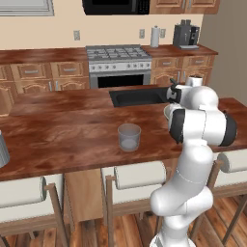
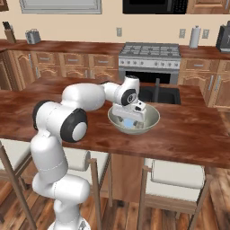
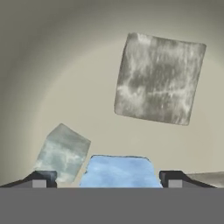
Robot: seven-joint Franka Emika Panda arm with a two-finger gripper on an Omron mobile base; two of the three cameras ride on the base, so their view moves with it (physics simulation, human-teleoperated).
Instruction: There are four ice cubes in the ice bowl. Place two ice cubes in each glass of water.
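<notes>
We see end effector [image 3: 107,179] down inside ice bowl [image 2: 152,120] on desk [image 1: 72,125], jaws spread wide, straddling blue ice cube [image 3: 117,171], not yet clamped. Three more cubes lie nearby in bowl. Short clear glass [image 1: 129,137] looks empty of ice; we judge task barely begun.

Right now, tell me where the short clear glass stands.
The short clear glass stands in the left base view near the front edge of the wooden island counter, in front of the sink and left of the arm.
</notes>
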